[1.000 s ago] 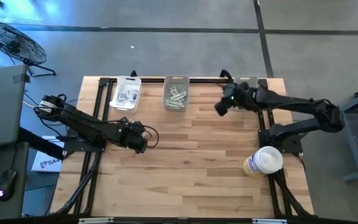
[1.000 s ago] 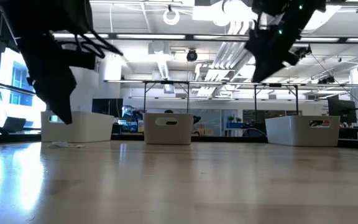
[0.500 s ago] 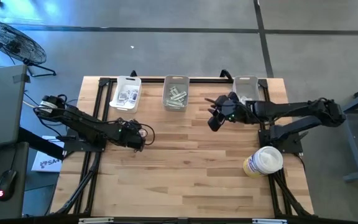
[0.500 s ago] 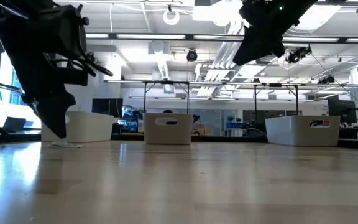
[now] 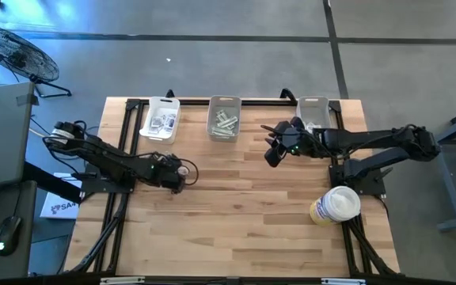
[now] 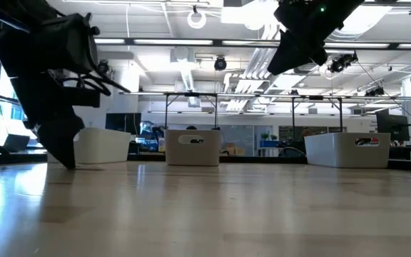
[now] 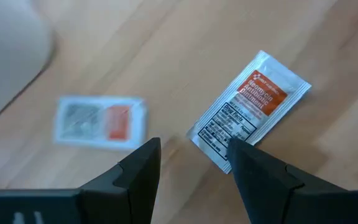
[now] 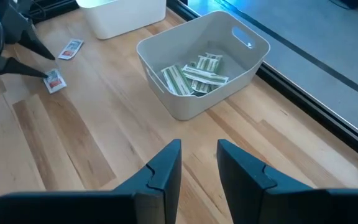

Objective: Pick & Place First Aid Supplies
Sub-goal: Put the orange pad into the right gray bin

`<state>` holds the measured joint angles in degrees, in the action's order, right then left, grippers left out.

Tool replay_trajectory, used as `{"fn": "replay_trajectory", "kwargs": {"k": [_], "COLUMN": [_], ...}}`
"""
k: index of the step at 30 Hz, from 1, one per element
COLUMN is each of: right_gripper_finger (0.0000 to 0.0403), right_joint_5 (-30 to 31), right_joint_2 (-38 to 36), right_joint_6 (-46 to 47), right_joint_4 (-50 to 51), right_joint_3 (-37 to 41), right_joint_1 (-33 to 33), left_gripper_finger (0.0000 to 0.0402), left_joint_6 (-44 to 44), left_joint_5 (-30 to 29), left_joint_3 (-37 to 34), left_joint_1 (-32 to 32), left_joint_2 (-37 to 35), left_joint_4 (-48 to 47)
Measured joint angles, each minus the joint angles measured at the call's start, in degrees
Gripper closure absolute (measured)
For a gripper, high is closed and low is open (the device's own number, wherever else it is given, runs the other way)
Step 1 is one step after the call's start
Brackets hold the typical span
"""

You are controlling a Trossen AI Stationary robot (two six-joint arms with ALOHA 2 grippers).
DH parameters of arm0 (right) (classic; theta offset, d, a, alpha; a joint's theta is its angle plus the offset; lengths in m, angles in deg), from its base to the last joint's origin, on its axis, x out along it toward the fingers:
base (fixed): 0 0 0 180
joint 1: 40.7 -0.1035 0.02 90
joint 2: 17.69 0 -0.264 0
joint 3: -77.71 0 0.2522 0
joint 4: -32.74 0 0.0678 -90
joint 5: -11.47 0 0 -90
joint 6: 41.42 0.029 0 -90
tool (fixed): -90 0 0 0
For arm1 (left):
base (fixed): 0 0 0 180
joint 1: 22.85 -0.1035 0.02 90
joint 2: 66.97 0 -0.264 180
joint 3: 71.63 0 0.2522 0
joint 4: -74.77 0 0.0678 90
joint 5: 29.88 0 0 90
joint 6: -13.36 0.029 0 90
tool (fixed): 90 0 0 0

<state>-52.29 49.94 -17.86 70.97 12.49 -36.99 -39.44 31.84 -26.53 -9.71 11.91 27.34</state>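
Two first aid supplies lie flat on the wood, left of the table's middle: a white packet with an orange-red mark (image 7: 248, 109) and a second one (image 7: 101, 120). My left gripper (image 7: 194, 146) hangs open just over the table, pointing steeply down. One fingertip (image 7: 236, 149) stands at the first packet's near corner, and I cannot tell whether it touches. In the low view my left gripper (image 6: 66, 158) reaches almost to the tabletop. My right gripper (image 8: 199, 152) hovers high near the table's middle, its fingers slightly apart with nothing between them.
One white bin and two grey bins stand along the far edge: the left bin (image 5: 162, 119) holds white packets, the middle bin (image 8: 166, 93) holds pale green strips (image 8: 194, 74), and the right bin (image 5: 313, 111) stands beside my right arm. A white-and-yellow tub (image 5: 335, 206) stands near the right edge.
My left gripper has sunk toward the table at the two packets. My right gripper has swung from over the right bin toward the table's left and near side, then has kept still.
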Motion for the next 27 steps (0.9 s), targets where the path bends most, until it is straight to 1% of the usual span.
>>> {"fn": "replay_trajectory", "kwargs": {"k": [4,8,12,15,17,20,23,25,27], "right_gripper_finger": [0.0306,0.0306,0.0306,0.0306,0.0306,0.0306,0.0304,0.0299,0.0289], "right_joint_5": [-0.3,-2.94,-5.57,-8.1,-11.56,-15.07,-18.75,-20.32,-21.57], "right_joint_2": [0.0,0.21,1.52,3.7,6.38,12.98,21.09,26.89,32.56], "right_joint_6": [-0.01,-0.44,-1.79,-6.43,-12.96,-20.78,-23.8,-24.06,-25.43], "right_joint_4": [-0.02,-0.27,-1.53,-4.34,-7.03,-12.81,-21.94,-29.21,-33.97], "right_joint_3": [0.0,0.0,0.0,0.0,0.0,0.0,0.0,-0.02,-0.54], "right_joint_1": [0.0,-0.01,-1.11,-3.15,-5.35,-9.57,-12.42,-13.25,-13.44], "left_gripper_finger": [0.0209,0.0209,0.0209,0.0209,0.0209,0.0209,0.0209,0.0209,0.0209], "left_joint_6": [4.17,8.83,10.78,10.8,10.86,12.3,15.4,17.18,17.97], "left_joint_5": [1.67,4.99,4.51,2.57,1.1,-0.09,-0.42,-0.41,-0.25], "left_joint_3": [-0.09,-0.09,0.16,0.22,0.33,0.62,0.93,1.27,1.58], "left_joint_1": [0.46,0.5,0.46,0.48,0.48,0.48,0.43,0.42,0.42], "left_joint_2": [0.14,2.07,7.22,11.0,12.71,13.42,13.54,13.65,13.65], "left_joint_4": [7.35,16.1,23.39,28.11,30.64,33.14,35.98,37.63,37.46]}}
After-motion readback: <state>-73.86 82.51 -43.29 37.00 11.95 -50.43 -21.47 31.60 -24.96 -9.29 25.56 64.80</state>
